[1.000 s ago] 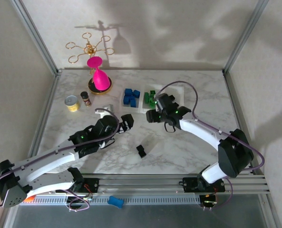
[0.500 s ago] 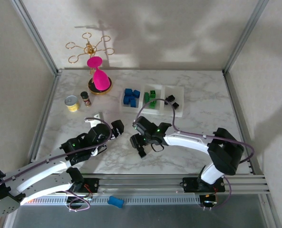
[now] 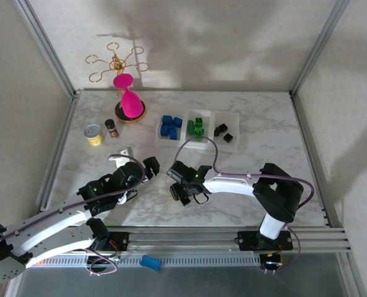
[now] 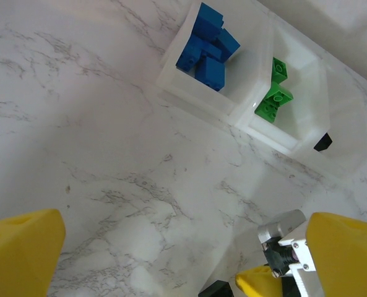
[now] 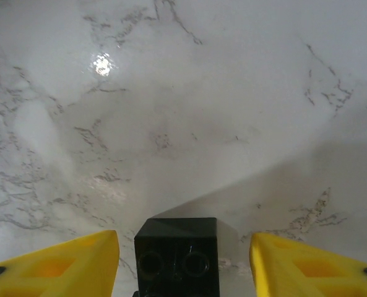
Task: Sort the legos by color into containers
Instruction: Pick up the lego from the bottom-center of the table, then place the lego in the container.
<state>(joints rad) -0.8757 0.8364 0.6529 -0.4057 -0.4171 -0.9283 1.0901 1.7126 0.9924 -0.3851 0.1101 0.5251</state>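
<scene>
Black lego point(image 5: 177, 250) between spread right hand point(image 5: 182, 272), gaps both sides; left hand point(image 4: 183, 260) spread.

One three-compartment tray point(image 3: 234, 120), three black bricks point(image 3: 220, 129), one yellow tin point(image 3: 94, 134), two arms point(image 3: 233, 184).

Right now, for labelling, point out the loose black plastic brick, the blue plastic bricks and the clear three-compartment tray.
Black plastic brick point(image 5: 177, 257): right wrist view, its near face.
Blue plastic bricks point(image 4: 207, 46): left wrist view, pile's middle.
Clear three-compartment tray point(image 4: 195, 99): left wrist view, near wall.
</scene>
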